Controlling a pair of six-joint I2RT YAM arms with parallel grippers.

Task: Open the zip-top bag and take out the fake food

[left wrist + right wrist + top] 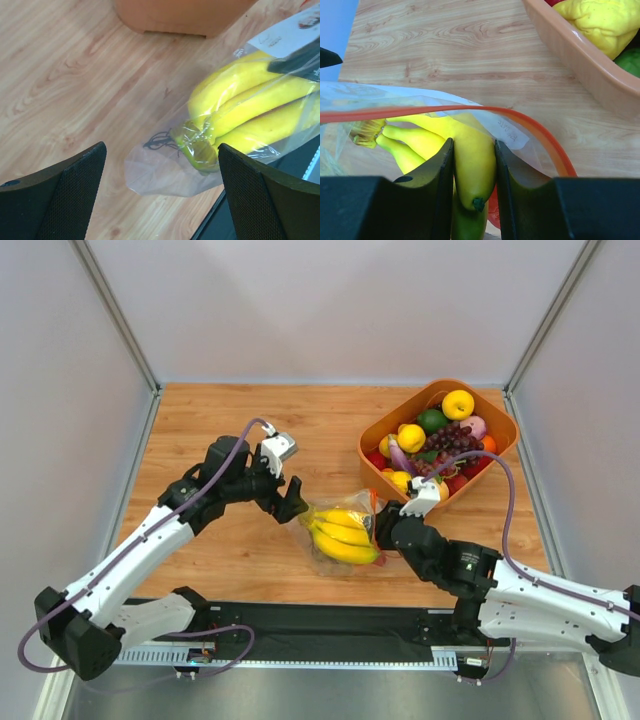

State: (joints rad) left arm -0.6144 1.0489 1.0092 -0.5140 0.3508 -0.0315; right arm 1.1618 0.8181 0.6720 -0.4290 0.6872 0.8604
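- Top external view: the zip-top bag (322, 558) hangs in the air above the wooden table (250, 420), near its front edge and between the two arms. It is close to the orange basket (400, 412) at the back right. Nothing pins the bag, so I judge that a pull on its contents could drag the whole bag rightward instead of emptying it.
- The banana bunch (345, 535) fills the bag, stem end to the left. It looks wide for the mouth and may snag on the plastic on its way out.
- The red-orange zip strip (445, 108) arches just over the bunch in the right wrist view. The mouth seems open, but a slack lip could fold down and catch.
- A small red piece (492, 212) under the bunch is too hidden to name, and it could be left behind.
- Left arm (150, 540): stretched far and rightward, wrist bent down at the bag's closed left end. The left gripper (161, 150) is spread wide and grasps nothing, with the bag's tail in the air beyond its fingers.
- Right arm (530, 590): reaches low and leftward into the mouth. The right gripper (474, 150) is clamped on one banana, a finger pressed on each side. The fruit is smooth and tapering, so it might slip free.
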